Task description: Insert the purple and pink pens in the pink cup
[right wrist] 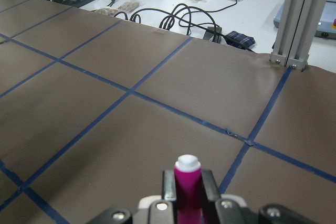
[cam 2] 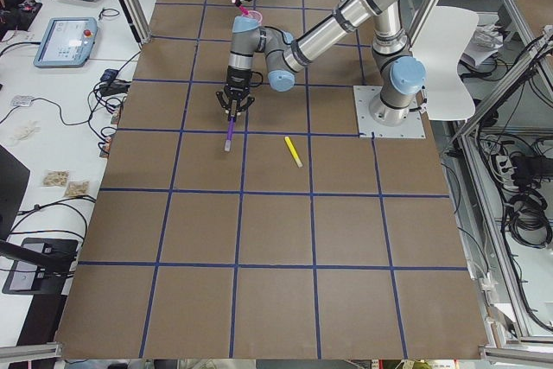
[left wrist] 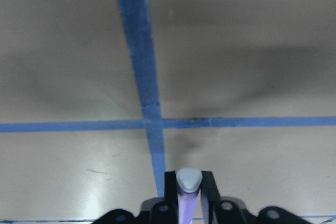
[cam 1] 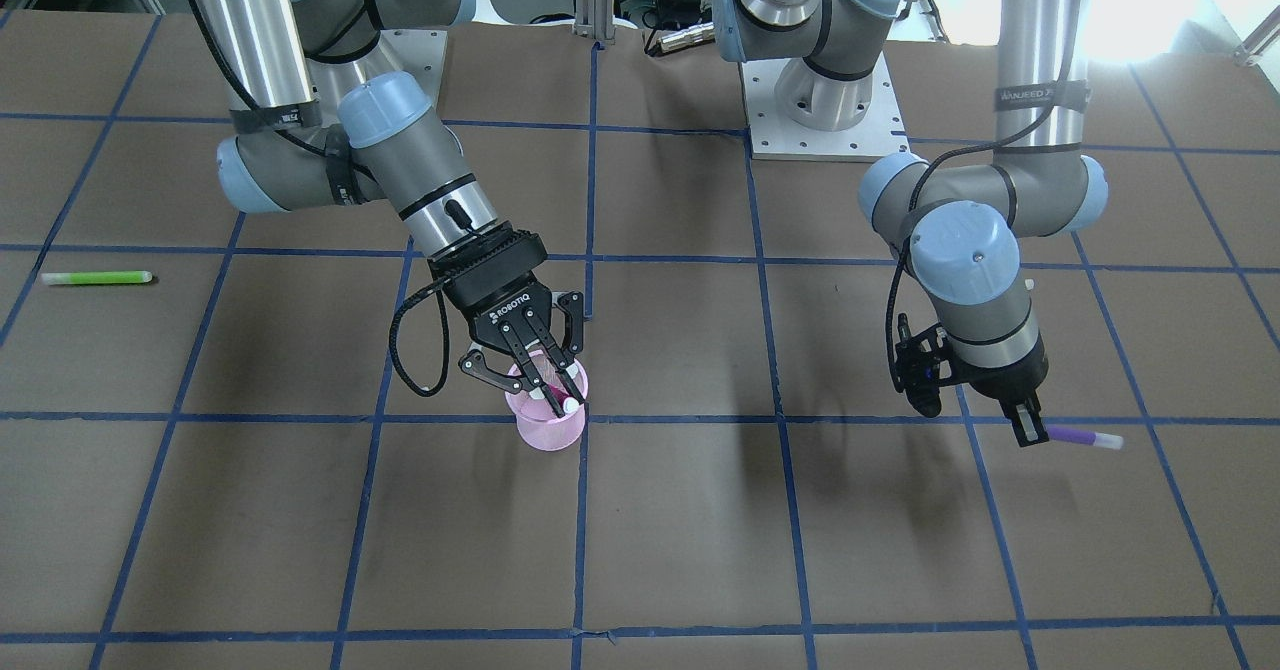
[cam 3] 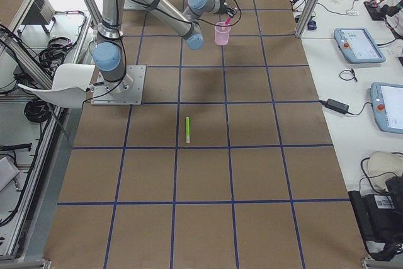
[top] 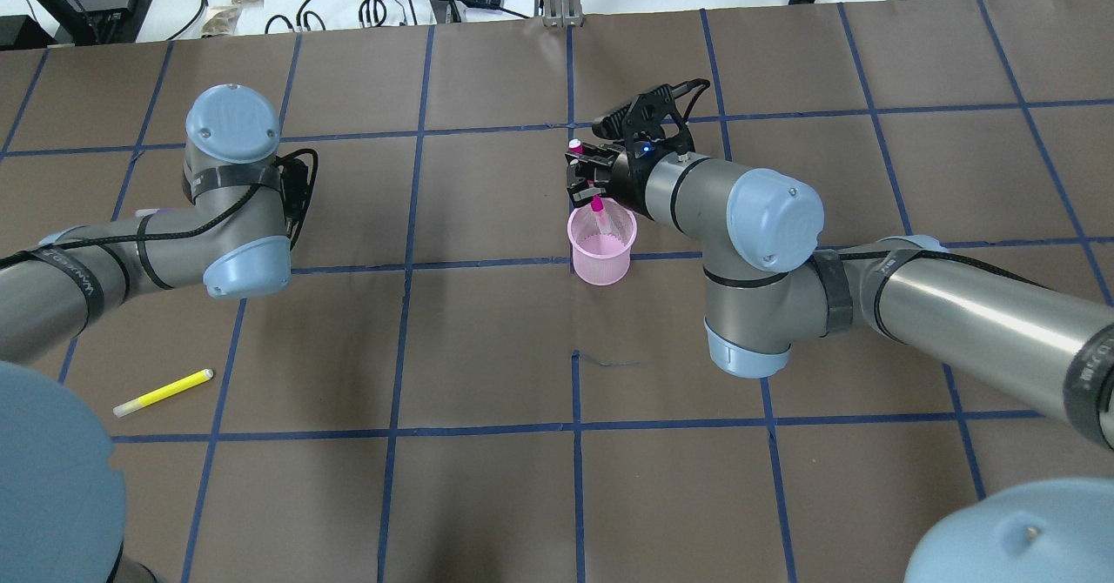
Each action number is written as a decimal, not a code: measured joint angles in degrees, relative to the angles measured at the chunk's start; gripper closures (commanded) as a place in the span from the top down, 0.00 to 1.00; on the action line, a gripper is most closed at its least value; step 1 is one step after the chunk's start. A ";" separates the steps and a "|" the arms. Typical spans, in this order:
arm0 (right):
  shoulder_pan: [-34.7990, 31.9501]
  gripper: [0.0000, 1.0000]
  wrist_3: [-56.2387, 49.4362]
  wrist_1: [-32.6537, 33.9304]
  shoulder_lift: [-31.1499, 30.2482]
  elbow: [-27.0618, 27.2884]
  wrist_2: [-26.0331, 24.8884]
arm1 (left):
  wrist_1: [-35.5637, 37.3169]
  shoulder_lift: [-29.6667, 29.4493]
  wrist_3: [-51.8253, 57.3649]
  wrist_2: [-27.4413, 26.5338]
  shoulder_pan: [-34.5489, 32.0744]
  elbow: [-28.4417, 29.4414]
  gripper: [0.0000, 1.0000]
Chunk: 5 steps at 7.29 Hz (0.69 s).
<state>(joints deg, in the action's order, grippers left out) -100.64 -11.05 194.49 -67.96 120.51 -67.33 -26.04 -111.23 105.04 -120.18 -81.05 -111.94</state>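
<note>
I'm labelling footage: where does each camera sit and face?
Front-facing: opposite robot, facing it; left arm, right arm, pink cup.
Overhead: behind robot, looking down; both arms.
Exterior left: left table end, looking along; left arm nearest.
Exterior right: right end; right arm nearest.
Left wrist: faces table; left end effector, purple pen.
Right wrist: faces across table; right end effector, pink pen.
Shared: first two show the cup.

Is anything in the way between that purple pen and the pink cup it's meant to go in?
The table between the purple pen and the cup is bare. But the right tool, gripping the pink pen, hangs over the cup's mouth and blocks it for now.
</note>
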 measured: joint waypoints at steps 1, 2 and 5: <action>-0.05 0.25 -0.07 0.14 0.09 0.97 -0.06 | -0.55 1.90 -0.43 5.09 0.01 0.78 0.00; -0.07 0.74 -0.05 0.24 0.15 2.01 -0.13 | -1.95 3.62 -1.48 10.09 0.01 1.52 0.00; 0.10 1.00 0.32 -0.04 0.09 2.45 -0.20 | -20.88 8.36 -14.73 21.90 -0.33 8.76 0.00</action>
<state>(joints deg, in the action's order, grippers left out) -100.54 -10.73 194.45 -67.87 122.96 -67.53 -46.93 -102.87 90.31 -98.28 -81.38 -103.18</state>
